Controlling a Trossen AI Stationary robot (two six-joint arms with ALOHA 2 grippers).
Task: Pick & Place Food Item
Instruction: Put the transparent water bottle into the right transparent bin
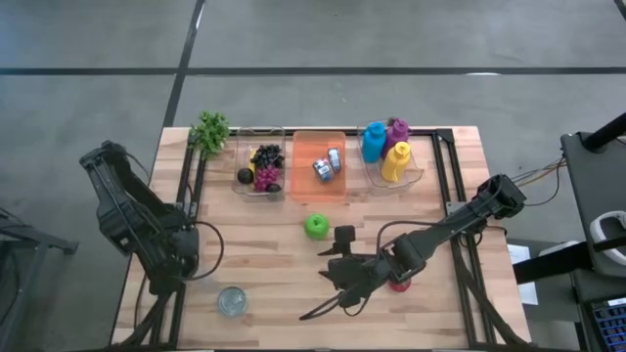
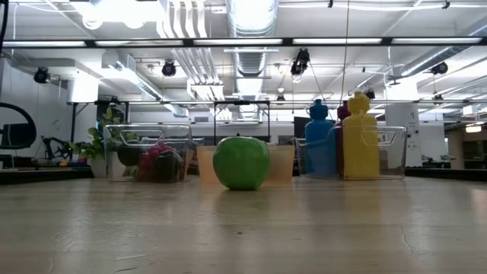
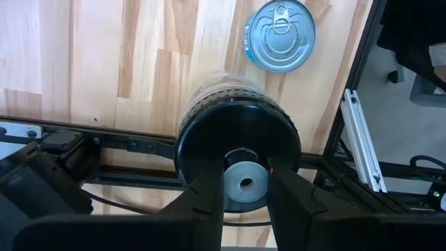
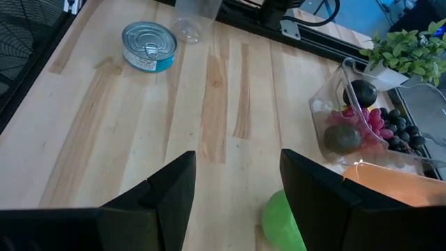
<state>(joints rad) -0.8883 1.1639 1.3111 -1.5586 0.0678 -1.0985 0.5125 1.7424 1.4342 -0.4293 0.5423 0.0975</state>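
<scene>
Grey concrete floor [image 1: 411, 34] is stretching out beyond the wooden table [image 1: 274, 264], with dark seams [image 1: 323, 70] crossing it. Across the room, an open ceiling is showing silver ducts [image 2: 251, 19] and white pipes [image 2: 183, 38], and long strip lights [image 2: 358, 40] are glowing along it. Small dark spotlights [image 2: 302, 61] are hanging below. A black frame [image 2: 241, 110] is standing far back.

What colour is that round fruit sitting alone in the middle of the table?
Bright green: the apple shows best in the low view.
</scene>
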